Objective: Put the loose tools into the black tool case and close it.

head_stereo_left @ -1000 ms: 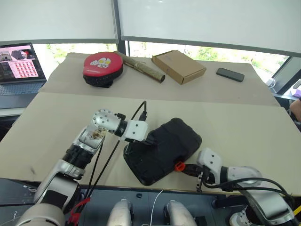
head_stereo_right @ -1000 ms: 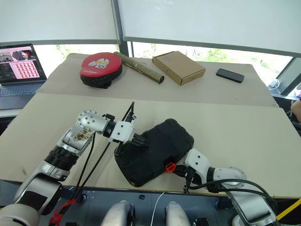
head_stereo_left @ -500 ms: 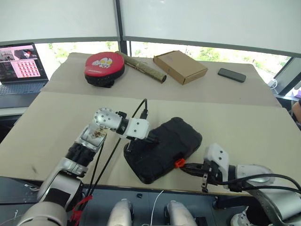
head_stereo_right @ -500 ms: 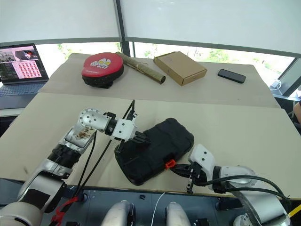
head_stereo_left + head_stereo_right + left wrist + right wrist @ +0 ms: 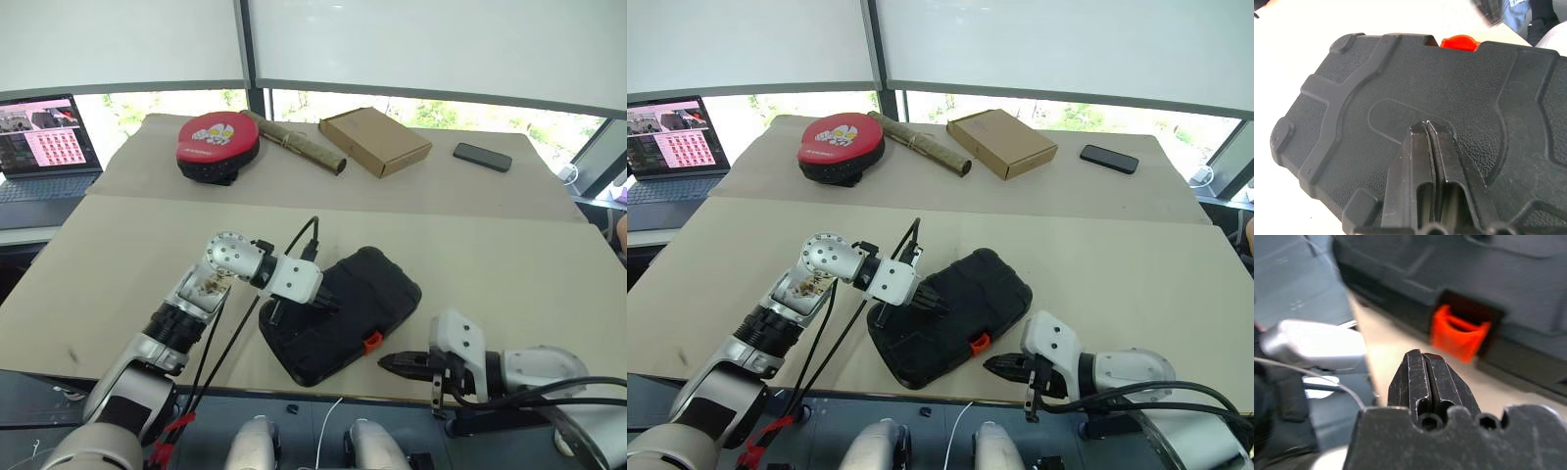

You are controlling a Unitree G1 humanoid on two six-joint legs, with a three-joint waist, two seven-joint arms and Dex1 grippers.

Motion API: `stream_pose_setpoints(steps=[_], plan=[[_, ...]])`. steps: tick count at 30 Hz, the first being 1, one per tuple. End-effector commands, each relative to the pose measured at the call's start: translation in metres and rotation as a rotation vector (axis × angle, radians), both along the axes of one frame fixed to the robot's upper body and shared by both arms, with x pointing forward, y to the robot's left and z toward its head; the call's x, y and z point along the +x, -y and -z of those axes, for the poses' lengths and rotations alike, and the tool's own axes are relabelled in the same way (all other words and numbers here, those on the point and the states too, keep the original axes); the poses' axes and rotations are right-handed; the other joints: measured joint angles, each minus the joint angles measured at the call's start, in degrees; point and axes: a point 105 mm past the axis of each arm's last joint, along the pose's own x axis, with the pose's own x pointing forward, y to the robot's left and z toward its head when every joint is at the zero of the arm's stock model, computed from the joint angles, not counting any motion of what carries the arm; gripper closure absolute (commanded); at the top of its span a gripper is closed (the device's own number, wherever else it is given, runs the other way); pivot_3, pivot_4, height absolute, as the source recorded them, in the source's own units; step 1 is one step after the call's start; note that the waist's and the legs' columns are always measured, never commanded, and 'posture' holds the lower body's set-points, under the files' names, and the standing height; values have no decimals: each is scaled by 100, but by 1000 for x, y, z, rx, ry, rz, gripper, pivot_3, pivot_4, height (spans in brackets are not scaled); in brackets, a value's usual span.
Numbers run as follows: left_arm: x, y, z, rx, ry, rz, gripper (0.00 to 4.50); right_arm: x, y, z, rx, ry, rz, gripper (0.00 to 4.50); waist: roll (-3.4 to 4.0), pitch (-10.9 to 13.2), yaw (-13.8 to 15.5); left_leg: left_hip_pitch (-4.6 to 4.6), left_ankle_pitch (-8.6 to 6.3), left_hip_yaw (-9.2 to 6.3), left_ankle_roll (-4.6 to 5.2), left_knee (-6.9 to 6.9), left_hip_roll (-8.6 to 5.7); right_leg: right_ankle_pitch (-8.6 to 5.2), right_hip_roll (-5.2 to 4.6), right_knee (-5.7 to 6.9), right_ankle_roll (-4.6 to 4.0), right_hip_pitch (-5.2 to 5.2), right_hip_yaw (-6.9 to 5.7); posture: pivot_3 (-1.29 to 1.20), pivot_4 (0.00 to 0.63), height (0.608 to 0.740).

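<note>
Black tool case (image 5: 343, 315) shut, lower centre of the surface (image 5: 490, 264). Left gripper (image 5: 1426, 128) fingers clenched, pressed on lid. Right gripper (image 5: 388, 363) fingers clenched, empty, just beside orange latch (image 5: 372, 342).

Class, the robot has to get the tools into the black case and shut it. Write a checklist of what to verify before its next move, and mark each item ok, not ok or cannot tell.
1. Lid of the black case down on its base: ok, it lies closed on the table.
2. Orange latch fastened: cannot tell; the tab sticks out from its recess.
3. Loose tools left on the table: ok, none seen.
4. Left end effector steadying the case: ok, shut, tips on the lid.
5. Right end effector lined up with the latch: ok, shut, pointing at it with a gap between.
</note>
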Motion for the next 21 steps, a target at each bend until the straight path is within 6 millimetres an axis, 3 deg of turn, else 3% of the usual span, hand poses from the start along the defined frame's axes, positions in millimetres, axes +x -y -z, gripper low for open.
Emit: stream_pose_setpoints(steps=[1, 2, 3, 6, 8, 10, 12, 15, 21], plan=[[-3, -16, 25, 71, -131, -69, 4397, 5, 1, -16, 9, 91, -15, 4500, 0, 0, 0, 0, 0, 0, 0, -2, 0, 0, 0, -1, 0, -1, 0, 0, 150, 740], [0, -25, 21, 57, -163, -117, 4397, 6, 5, -23, 29, 88, -8, 4500, 0, 0, -14, 0, 0, 0, 0, -4, 0, 1, 0, -1, -1, -1, 0, 0, 150, 740], [3, -34, 17, 44, -194, -166, 3896, 4, 9, -31, 42, 88, -17, 4211, 0, 1, -46, 0, 0, 1, 0, -5, 1, 1, 1, -1, -1, -3, 0, 0, 150, 740], [7, -80, -1, -5, -263, -346, 3007, 1, 38, -56, 29, 57, -14, 3359, 1, 7, -139, 0, 0, -2, 0, -11, 7, 0, 6, 4, -3, -9, 2, 0, 150, 740], [5, -95, -8, -16, -280, -405, 2304, -1, 49, -64, 23, 41, 0, 2657, -5, 10, -181, 6, 0, -13, 0, -24, 13, 0, 9, 10, -13, -16, 12, 0, 150, 740], [-2, -121, -19, -38, -340, -486, 1602, -7, 69, -76, 26, -2, 10, 2010, -9, 15, -151, 24, 0, -13, 0, -28, 16, -11, 14, 10, -16, -3, 0, 0, 150, 740], [-13, -160, -36, -55, -399, -612, 905, -11, 95, -89, 27, -43, 48, 1304, -9, 29, -127, 23, -1, -11, -1, -35, 14, -16, 6, 9, -19, -7, -3, 0, 150, 740], [-28, -185, -46, -43, -443, -699, 0, -14, 109, -98, 32, -61, 66, 248, -41, 56, -105, -1, -1, -14, -1, -43, 13, -11, -2, 10, -26, -43, 7, 0, 150, 740], [-47, -206, -45, -63, -462, -792, 0, 3, 111, -98, 70, -3, 101, 113, -49, 71, -47, -8, -1, -4, -3, -45, 13, -25, -29, 1, -47, -61, 7, 0, 150, 740]])
